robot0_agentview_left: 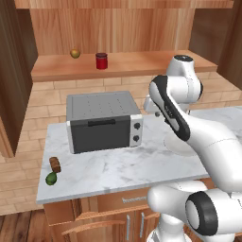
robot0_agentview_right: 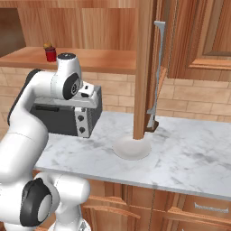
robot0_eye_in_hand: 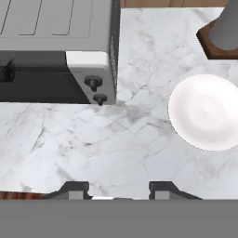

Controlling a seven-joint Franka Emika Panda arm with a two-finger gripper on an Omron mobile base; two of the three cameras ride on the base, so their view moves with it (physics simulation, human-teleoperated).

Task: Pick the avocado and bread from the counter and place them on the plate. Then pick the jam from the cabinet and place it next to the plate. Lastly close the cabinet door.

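Lying together: avocado (robot0_agentview_left: 51,178) and bread (robot0_agentview_left: 55,164), unlabelled.

White-grey veined marble counter (robot0_agentview_left: 113,170), white plate (robot0_eye_in_hand: 207,111), grey toaster oven (robot0_agentview_left: 103,120), red jam (robot0_agentview_left: 101,61), dark green avocado (robot0_agentview_left: 51,178), brown bread (robot0_agentview_left: 55,164).

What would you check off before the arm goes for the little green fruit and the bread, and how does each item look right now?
1. Avocado lies free near the counter's left front corner: ok.
2. Bread lies just behind it, close by but uncovered: ok.
3. Plate is bare and ready to receive food: ok.
4. Gripper carries nothing, fingertips over bare marble: ok. It is open for picking: ok.
5. Jam stands upright on the cabinet shelf, door open: ok.
6. Toaster oven stands between plate and food; whether the swing clears it: cannot tell.
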